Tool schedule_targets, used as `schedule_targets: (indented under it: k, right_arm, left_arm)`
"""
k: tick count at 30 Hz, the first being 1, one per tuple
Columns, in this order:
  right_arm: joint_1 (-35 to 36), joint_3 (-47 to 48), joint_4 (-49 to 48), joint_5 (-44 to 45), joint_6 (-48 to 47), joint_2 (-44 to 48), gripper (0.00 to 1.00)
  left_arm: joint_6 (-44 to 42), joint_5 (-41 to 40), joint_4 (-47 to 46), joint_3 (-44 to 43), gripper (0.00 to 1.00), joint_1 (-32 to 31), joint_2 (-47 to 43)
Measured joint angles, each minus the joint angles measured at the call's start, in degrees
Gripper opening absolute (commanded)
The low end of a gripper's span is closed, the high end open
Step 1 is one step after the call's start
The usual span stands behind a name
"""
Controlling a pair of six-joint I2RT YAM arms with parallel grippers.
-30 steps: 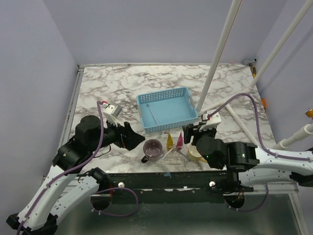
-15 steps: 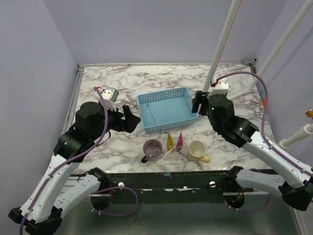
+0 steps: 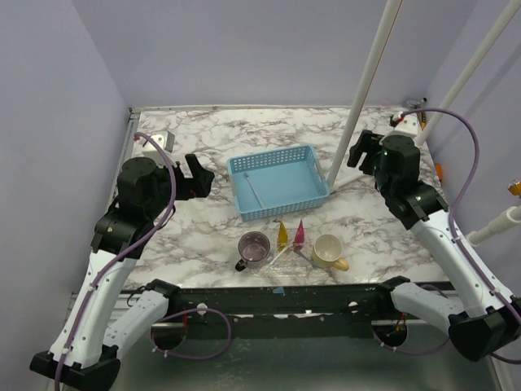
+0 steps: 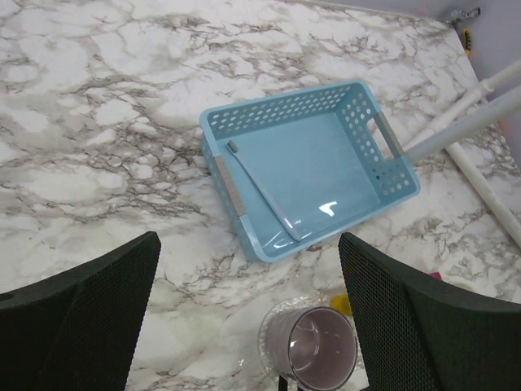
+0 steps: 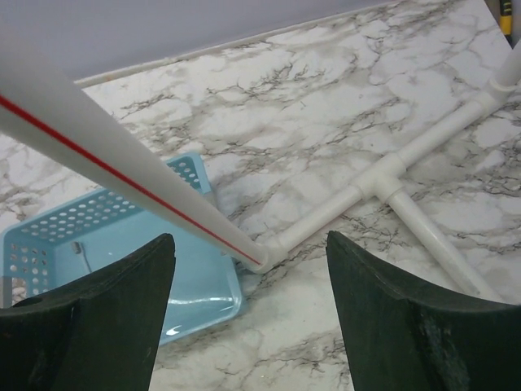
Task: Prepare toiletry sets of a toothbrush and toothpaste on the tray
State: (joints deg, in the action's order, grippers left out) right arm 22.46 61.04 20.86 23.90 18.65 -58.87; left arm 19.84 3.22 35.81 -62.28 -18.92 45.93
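Right gripper (image 3: pixel 360 151) now by pole (image 3: pixel 362 90), pink tube (image 4: pixel 433 277) to the right of left gripper (image 4: pixel 248 239)

The right gripper (image 3: pixel 362 153) has swung from the cream mug (image 3: pixel 327 249) at the tabletop's near edge toward its far right corner. The left gripper (image 3: pixel 198 175) has drawn back toward the left edge.

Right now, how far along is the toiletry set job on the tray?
Done: one toothbrush lies in the blue tray. In hand: nothing; the left fingers and right fingers are open and empty. Left: the yellow tube and pink tube sit on the table between the purple mug and cream mug, a thin whitish stick beside them, outside the tray.
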Motion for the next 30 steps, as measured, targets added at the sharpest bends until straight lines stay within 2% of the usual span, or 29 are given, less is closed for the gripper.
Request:
schedule_targets:
  k: [11, 14, 16, 30]
  right_arm:
    - [-1.84, -3.37, -0.17, 0.00, 2.36, 2.82, 0.83]
    - [-1.86, -3.58, -0.02, 0.63, 2.71, 4.13, 0.90]
    - [-1.84, -3.58, 0.11, 1.16, 2.95, 4.94, 0.99]
    - [-1.86, -3.58, 1.07, 2.43, 3.80, 6.60, 1.00]
  left_arm:
    - [-1.40, -4.39, -5.03, 8.09, 0.91, 0.44, -8.96]
    - [-1.86, -4.79, -5.97, 9.62, 0.91, 0.44, -11.17]
    - [-2.01, -4.98, -6.82, 10.64, 0.91, 0.44, -13.03]
    - [-3.13, -5.25, -8.74, 13.46, 0.91, 0.44, -16.81]
